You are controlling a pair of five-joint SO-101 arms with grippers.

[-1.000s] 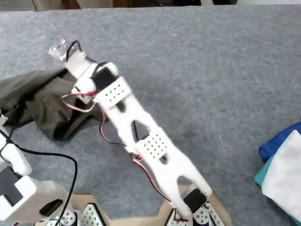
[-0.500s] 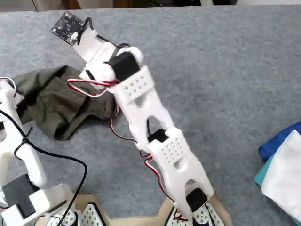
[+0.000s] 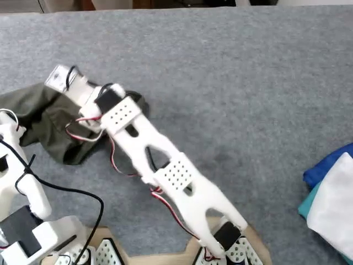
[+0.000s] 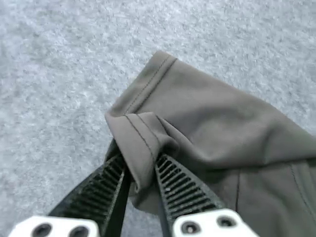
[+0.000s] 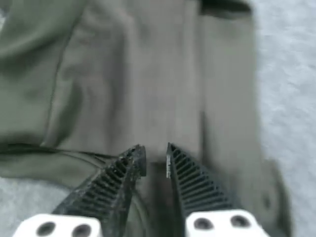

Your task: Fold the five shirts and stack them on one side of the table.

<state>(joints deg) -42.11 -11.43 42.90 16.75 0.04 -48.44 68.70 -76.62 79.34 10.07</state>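
An olive shirt (image 3: 49, 130) lies crumpled at the table's left edge. My left gripper (image 4: 140, 170) is shut on a folded hem of this shirt (image 4: 212, 128), pinching the cloth between both fingers. The left arm (image 3: 16, 182) stands at the near left corner. My right arm (image 3: 165, 165) stretches from the near middle out to the shirt's far side. Its gripper (image 5: 154, 158) hangs just over the olive shirt (image 5: 138, 74), open by a narrow gap with nothing held.
A stack of folded shirts (image 3: 331, 199), blue, teal and white, sits at the right edge. Grey carpet-like table surface (image 3: 248, 83) spreads across the middle and far side. Red and black cables (image 3: 77, 190) trail from both arms.
The right arm swung toward the far edge, then came back down over the shirt. The left arm shifted a little at the left edge.
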